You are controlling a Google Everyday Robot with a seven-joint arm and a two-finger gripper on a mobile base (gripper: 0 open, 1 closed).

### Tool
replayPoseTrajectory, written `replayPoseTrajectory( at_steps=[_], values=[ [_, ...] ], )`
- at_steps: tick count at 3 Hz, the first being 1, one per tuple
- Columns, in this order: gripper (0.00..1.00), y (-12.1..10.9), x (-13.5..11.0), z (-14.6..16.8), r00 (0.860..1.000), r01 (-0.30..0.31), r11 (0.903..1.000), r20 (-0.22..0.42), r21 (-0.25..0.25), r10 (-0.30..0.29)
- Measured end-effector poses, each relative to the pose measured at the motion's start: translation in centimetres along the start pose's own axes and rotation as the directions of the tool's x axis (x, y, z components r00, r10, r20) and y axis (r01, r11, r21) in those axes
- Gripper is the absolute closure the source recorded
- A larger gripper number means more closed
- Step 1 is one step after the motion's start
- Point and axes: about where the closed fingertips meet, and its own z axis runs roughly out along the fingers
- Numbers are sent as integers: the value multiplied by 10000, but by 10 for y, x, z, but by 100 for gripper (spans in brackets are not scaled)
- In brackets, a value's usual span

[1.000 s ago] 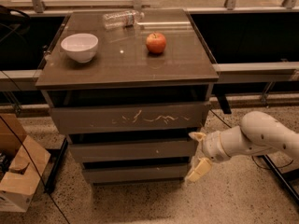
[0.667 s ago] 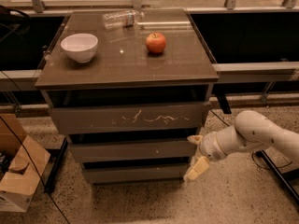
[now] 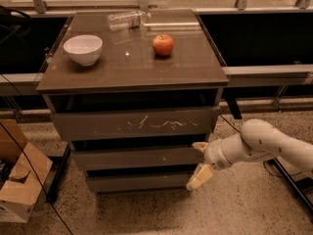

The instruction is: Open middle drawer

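Note:
The middle drawer is a wide, low grey-brown front with a tiny pale speck, second of three in the cabinet, below the taller front with white scratch marks. It looks closed, flush with the lowest front. My gripper is at the drawer's right end, on a white arm coming from the right. It is open: one pale finger sits at the drawer's upper right corner, the other hangs lower by the lowest front.
The cabinet top carries a white bowl, a red apple and a lying clear bottle. A cardboard box stands on the floor at the left. Black cables run along the left and right.
The gripper and arm have shifted slightly left, closer to the right end of the middle drawer. The drawers have not moved.

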Motion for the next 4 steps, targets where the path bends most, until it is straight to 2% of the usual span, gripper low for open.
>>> replayPoseTrajectory(
  at_steps=[1, 2, 3, 4],
  values=[
    [0, -10, -12, 24, 9990, 416, 9985, 162, 362, -422],
    [0, -24, -19, 45, 9967, 733, 9963, 330, 442, -748],
    [0, -43, -16, 69, 9964, 793, 9964, 271, 283, -801],
    [0, -65, -4, 96, 9979, 503, 9987, 413, -113, -498]
  ],
)
